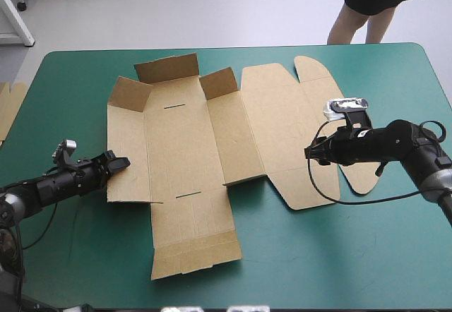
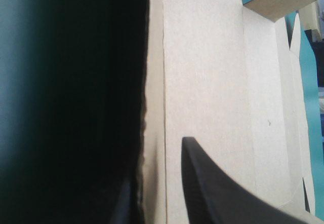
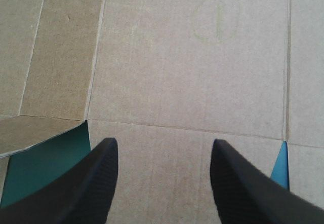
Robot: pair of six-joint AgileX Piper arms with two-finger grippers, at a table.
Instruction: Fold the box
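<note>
My black right fingers (image 3: pixel 76 188) stand apart, released, over the right-hand panels of the box (image 1: pixel 183 157). My left fingers (image 2: pixel 212 193) are closing on the box's left edge, the brown sheet between them. The box lies mostly flat across the middle of the teal-green surface (image 1: pixel 339 255), with three short flaps (image 1: pixel 167 67) raised along its far side. A spare piece of board (image 1: pixel 8 107) shows at the surface's left edge
</note>
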